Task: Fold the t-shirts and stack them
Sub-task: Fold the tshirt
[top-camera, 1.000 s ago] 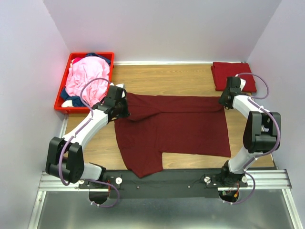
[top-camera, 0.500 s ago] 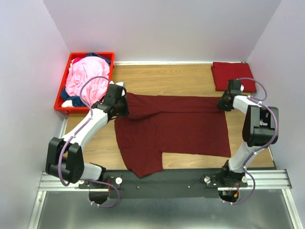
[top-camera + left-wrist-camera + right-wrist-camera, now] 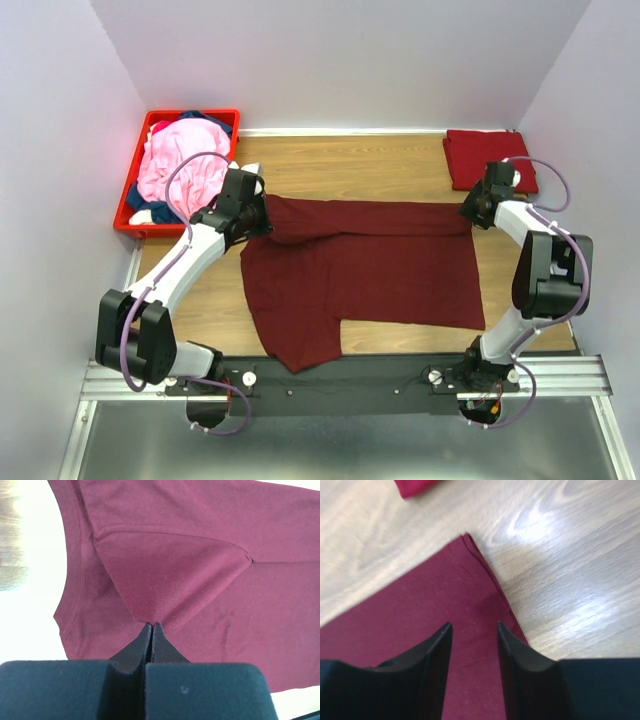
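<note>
At my far left, a red crate [image 3: 128, 222] sat at the back left corner of the tabletop [image 3: 340, 160], heaped with a pink t-shirt [image 3: 180, 165] over some navy cloth [image 3: 150, 213]. Just right of it, my left hand [image 3: 151, 628] was pressed together on a raised fold of the dark maroon t-shirt [image 3: 390, 265], and the cloth peaked up into my fingertips. The rest of that shirt lay spread across the middle of the tabletop, running left to right, with one flap reaching toward the near edge. At its far right corner my right hand [image 3: 474, 627] hovered with its fingers apart, gripping nothing. The hem corner lay flat on the wood beneath them. Beyond it, in the back right corner, a red t-shirt [image 3: 488, 158] lay folded, apart from the maroon one.
</note>
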